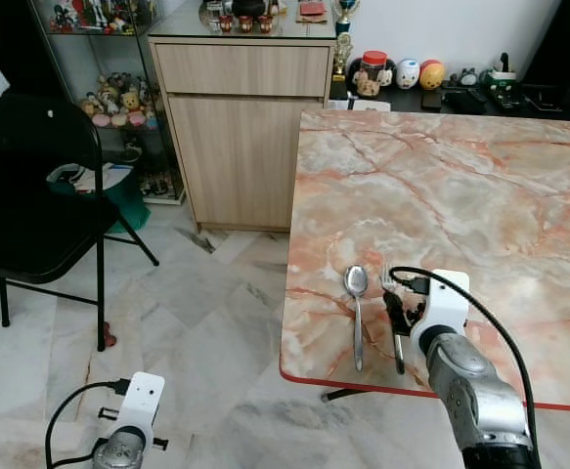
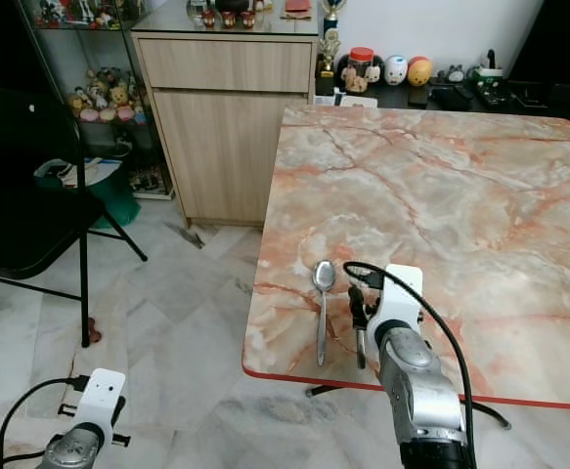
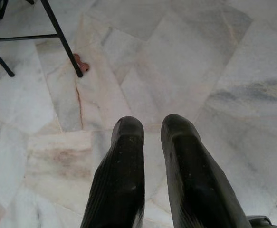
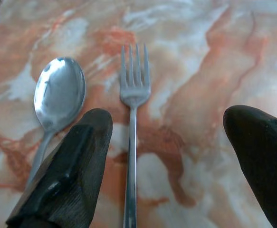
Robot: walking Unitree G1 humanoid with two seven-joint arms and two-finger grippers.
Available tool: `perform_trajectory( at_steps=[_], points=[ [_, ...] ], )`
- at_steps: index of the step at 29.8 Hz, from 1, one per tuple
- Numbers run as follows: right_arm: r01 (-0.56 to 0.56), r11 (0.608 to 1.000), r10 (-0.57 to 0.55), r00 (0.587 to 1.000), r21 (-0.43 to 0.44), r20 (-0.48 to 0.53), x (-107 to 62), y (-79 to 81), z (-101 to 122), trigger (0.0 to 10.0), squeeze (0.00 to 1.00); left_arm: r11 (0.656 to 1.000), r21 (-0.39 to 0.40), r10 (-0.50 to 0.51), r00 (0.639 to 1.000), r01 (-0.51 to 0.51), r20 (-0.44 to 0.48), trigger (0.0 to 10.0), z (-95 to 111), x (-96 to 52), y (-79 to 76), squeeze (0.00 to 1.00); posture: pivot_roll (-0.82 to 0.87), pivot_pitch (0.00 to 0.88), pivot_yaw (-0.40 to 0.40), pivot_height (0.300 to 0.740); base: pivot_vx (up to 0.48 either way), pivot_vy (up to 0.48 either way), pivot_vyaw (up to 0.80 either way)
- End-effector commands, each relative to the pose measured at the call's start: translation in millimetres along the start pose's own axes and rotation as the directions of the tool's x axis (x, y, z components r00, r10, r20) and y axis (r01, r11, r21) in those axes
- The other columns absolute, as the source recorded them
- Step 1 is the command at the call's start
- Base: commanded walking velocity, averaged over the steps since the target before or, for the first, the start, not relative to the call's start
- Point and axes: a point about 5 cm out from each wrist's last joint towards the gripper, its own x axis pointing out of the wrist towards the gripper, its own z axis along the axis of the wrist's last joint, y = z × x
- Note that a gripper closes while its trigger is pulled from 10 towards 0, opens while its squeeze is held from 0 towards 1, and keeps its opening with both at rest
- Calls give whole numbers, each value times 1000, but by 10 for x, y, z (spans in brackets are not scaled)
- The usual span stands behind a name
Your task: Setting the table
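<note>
The right end effector [image 4: 164,156] hangs low over the fork [image 4: 132,142], fingers spread wide and holding nothing. The fork lies flat on the marble table [image 1: 480,195] near its front edge, just beside the spoon [image 1: 356,303]. The left end effector [image 3: 152,166], fingers slightly apart, hangs over the floor [image 3: 186,57] near a black chair [image 1: 30,195].

Spoon [image 2: 321,293] on marble table [image 2: 460,215]

Pale marble floor [image 1: 206,322], wooden cabinet [image 1: 241,127] against the wall — 1 black folding chair [image 1: 30,195] nearby.
</note>
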Motion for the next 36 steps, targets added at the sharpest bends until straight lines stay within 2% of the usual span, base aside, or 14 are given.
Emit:
perform_trajectory(
  at_steps=[1, 13, 24, 36],
  points=[
    [-3, 1000, 3, 1000, -4, -1, 18, 5, 8, 10000, 0, 1000, -6, 3, 1000, -3, -30, 10000, -65, -17, -3, 0, 30, 0, -22, 740, 0, 0, 0],
    [-93, 995, 91, 993, -25, -68, 14, 101, -85, 10000, 0, 1000, -9, 9, 1000, -9, -22, 10000, -53, -14, 13, 0, 32, 0, -23, 740, 0, 0, 0],
    [-91, 995, 88, 993, -30, -80, 11, 86, -91, 10000, 0, 1000, -10, 8, 1000, -8, -21, 10000, -48, -13, 3, 0, 31, 0, -24, 740, 0, 0, 0],
    [-31, 999, 27, 994, -31, -102, 28, 0, -133, 10000, 0, 1000, -11, 11, 1000, -11, -21, 10000, -52, -15, 12, 0, 33, 0, -25, 740, 0, 0, 0]
  ],
)
